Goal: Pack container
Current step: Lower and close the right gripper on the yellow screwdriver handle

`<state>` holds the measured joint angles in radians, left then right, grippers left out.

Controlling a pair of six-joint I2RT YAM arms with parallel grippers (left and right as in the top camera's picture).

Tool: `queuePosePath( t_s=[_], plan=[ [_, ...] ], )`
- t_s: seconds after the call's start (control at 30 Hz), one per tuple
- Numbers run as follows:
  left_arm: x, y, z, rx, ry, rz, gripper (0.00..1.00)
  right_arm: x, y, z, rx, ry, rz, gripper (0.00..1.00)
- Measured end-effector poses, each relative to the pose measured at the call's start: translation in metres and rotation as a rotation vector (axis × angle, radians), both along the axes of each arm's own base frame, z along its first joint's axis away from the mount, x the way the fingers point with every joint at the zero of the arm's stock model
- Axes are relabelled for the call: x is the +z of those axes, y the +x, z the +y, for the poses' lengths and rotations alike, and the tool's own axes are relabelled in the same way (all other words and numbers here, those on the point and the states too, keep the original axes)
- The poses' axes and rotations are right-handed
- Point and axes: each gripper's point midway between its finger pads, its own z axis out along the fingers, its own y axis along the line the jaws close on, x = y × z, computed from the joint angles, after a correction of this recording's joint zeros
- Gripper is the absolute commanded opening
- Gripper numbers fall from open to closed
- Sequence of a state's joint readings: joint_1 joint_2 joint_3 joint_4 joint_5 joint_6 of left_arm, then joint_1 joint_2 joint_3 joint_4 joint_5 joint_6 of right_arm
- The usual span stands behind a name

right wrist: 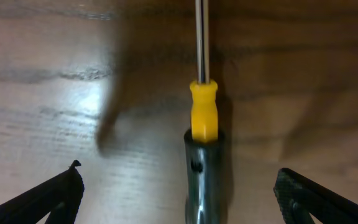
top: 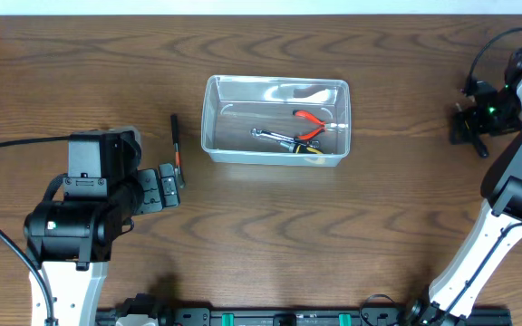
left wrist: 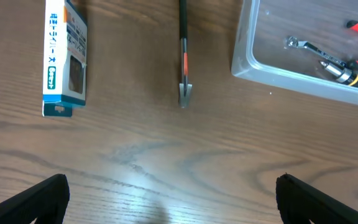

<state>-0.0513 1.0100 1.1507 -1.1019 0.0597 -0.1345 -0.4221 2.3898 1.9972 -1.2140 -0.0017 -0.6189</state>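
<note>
The clear plastic container (top: 210,118) stands at the table's middle and holds red-handled pliers (top: 312,119), a silver wrench (top: 270,137) and a yellow-and-black tool (top: 308,145). A thin black tool with an orange band (top: 177,148) lies left of it. My left gripper (top: 172,186) is open and empty high above the table, near that tool's lower end. The left wrist view shows this tool (left wrist: 183,56), the container's corner (left wrist: 244,46) and the open fingers (left wrist: 173,199). My right gripper (top: 465,127) is open at the far right. Its fingers (right wrist: 179,196) straddle a screwdriver with a yellow collar (right wrist: 203,115) lying on the table.
A small blue-and-white box (left wrist: 66,59) lies on the table left of the black tool; in the overhead view my left arm hides it. The right arm's base stands at the lower right (top: 478,263). Cables run along the left edge.
</note>
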Motion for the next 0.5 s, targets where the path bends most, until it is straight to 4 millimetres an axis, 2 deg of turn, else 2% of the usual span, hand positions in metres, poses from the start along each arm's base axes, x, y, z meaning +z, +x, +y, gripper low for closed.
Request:
queuePosePath(
  t_s=[0.33,0.5],
  plan=[
    [0.0017,0.0028,-0.0001,0.000,-0.001,-0.013,0.98,-0.0041,0.0013,-0.0004,0.003,0.001,-0.001,0.96],
    [0.0017,0.0028,-0.0001,0.000,-0.001,-0.013,0.98,-0.0056,0.0031,-0.0069,0.003,-0.033,-0.003,0.96]
  ],
)
